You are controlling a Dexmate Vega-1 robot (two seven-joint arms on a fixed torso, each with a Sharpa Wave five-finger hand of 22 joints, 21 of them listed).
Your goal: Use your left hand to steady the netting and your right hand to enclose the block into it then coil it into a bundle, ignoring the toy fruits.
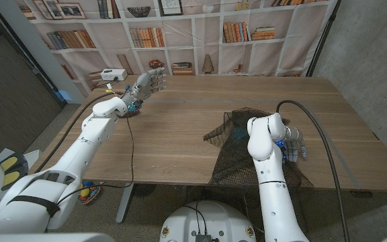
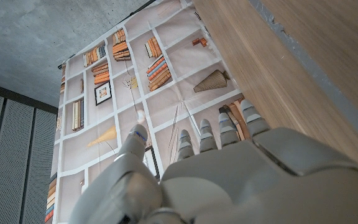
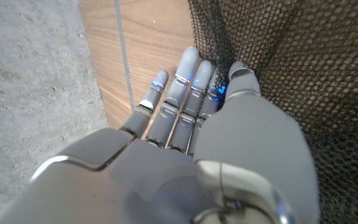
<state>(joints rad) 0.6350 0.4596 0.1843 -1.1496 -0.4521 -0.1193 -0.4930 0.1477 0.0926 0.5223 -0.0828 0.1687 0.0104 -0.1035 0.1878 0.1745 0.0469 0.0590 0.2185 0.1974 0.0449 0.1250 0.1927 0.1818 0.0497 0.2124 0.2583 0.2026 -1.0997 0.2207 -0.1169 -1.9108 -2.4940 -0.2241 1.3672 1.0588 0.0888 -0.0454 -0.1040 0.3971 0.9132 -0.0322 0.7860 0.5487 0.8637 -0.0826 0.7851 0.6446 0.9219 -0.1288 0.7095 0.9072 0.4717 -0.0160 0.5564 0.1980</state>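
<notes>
Right hand (image 1: 293,146) touches the netting (image 1: 237,151) with fingers bent, holding nothing; left hand (image 1: 146,83) hovers, fingers spread, over the far tabletop (image 1: 180,128).

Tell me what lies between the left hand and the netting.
Nothing visible: only bare wooden table separates the left hand, at the far left edge, from the netting beside the right hand.

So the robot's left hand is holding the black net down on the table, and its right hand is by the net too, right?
Not quite. In the head view the left hand is at the table's far edge, away from the black net, holding nothing. The right hand really is by the net.
</notes>
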